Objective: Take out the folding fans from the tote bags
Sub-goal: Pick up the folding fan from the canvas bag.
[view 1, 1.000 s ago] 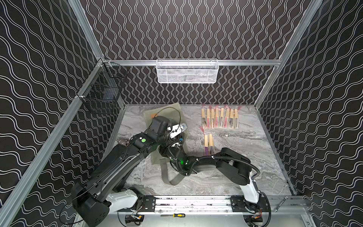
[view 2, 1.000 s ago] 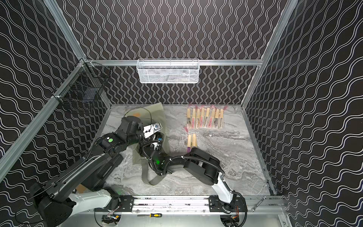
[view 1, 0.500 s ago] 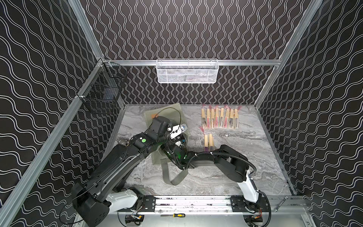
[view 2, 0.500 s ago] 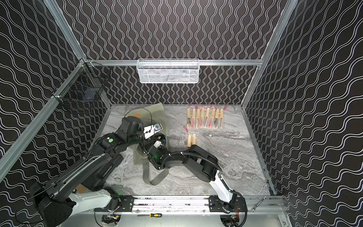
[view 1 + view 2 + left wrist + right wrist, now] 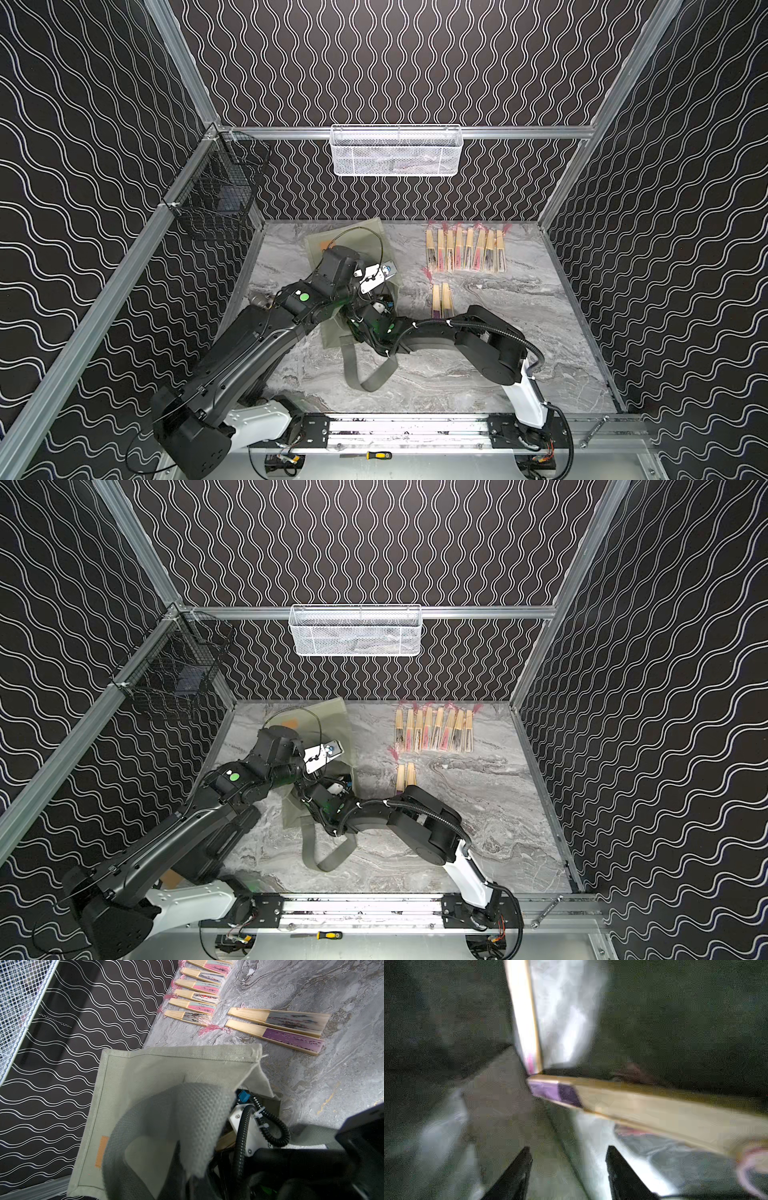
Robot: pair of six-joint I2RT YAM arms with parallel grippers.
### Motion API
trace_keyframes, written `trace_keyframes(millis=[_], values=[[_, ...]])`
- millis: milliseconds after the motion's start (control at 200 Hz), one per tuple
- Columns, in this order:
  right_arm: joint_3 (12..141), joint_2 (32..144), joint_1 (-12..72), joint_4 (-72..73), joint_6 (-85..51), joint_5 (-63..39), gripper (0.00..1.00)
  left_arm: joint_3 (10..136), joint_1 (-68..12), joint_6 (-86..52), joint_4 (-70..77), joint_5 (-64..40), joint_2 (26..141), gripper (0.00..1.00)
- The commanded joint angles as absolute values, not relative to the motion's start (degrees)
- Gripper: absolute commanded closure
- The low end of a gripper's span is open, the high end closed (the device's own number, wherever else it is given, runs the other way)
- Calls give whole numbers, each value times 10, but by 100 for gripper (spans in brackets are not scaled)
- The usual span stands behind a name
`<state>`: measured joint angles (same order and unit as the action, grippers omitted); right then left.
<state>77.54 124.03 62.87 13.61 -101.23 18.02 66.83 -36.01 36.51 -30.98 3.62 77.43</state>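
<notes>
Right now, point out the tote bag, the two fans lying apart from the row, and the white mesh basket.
tote bag (image 5: 145, 1072): left wrist view, flat fabric face.
two fans apart from the row (image 5: 446, 296): in a top view, wooden part of one.
white mesh basket (image 5: 395, 154): in a top view, front mesh wall.

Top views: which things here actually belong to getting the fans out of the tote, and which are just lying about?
Belong to the job:
tote bag
row of fans already out, plus a pair nearer
purple fan still inside the bag, ahead of the open right gripper

Just lying about:
white mesh basket
black wire basket
yellow-handled screwdriver
</notes>
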Motion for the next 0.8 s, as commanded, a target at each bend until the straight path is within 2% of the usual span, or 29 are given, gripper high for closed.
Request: trace_keyframes(millis=[0, 320, 495, 631, 796], values=[[781, 1252, 627, 105, -1083, 176, 41, 675, -360, 365, -295, 28, 775, 100], [792, 1280, 611, 138, -1085, 257, 43, 675, -360, 365, -295, 27, 776, 100], [805, 1289, 596, 146, -1084, 277, 46, 675, -360, 365, -295, 25, 777, 100], [814, 1289, 589, 136, -1086, 298, 51, 675, -360, 365, -296, 25, 779, 100], [825, 1303, 575, 154, -1095, 299, 52, 675, -360, 365, -296, 24, 780, 100]])
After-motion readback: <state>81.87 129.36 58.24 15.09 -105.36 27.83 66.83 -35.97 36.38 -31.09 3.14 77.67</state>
